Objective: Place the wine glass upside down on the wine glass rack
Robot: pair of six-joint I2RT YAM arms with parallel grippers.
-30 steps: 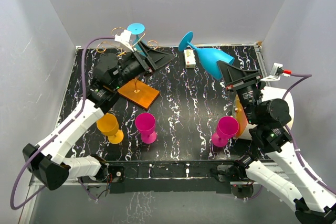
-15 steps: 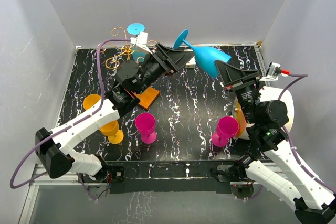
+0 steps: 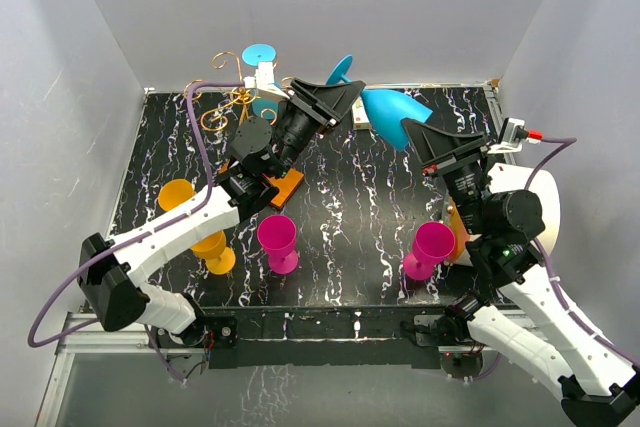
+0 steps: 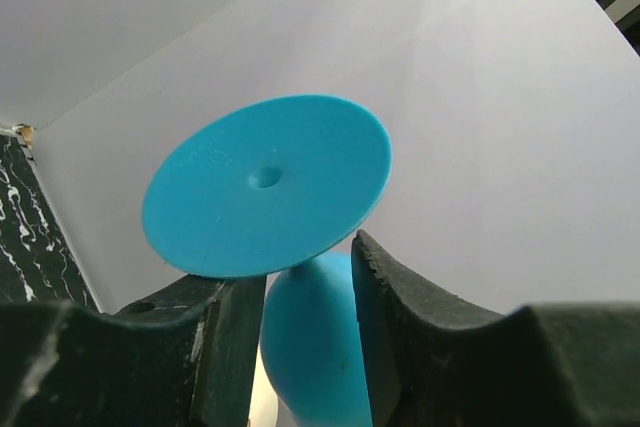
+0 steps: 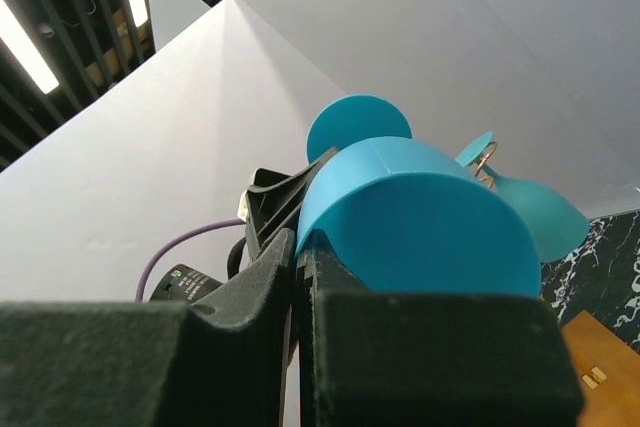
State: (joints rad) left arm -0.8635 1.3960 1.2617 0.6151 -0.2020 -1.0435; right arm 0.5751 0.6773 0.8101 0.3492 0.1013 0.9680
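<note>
The wine glass [image 3: 390,107], a blue one, lay on its side in the air to the right of the wine glass rack [image 3: 285,187], above the counter [image 3: 360,217]. Its foot pointed toward the rack's gold wire arms and its bowl pointed away from them.

The right tool [image 5: 298,247] was pressed together on the wall of the bowl at its rim, on the side far from the rack. The left tool [image 4: 303,265] reached over the rack's orange-brown base. Its fingers stood partly spread on either side of the stem, just under the foot, with a gap showing between them. Whether either finger touched the stem could not be told.

A second blue glass [image 3: 259,52] sat among the rack's wire arms with its foot uppermost, close to the rear wall. The held glass's foot stood just right of those arms, apart from them.

On the near side of the rack's base stood a magenta glass [image 3: 277,242], with an orange glass [image 3: 205,237] to its left under the left arm. Another magenta glass [image 3: 432,247] stood well to the right of the rack, beside the right arm. Black marbled counter showed between it and the rack's base.
</note>
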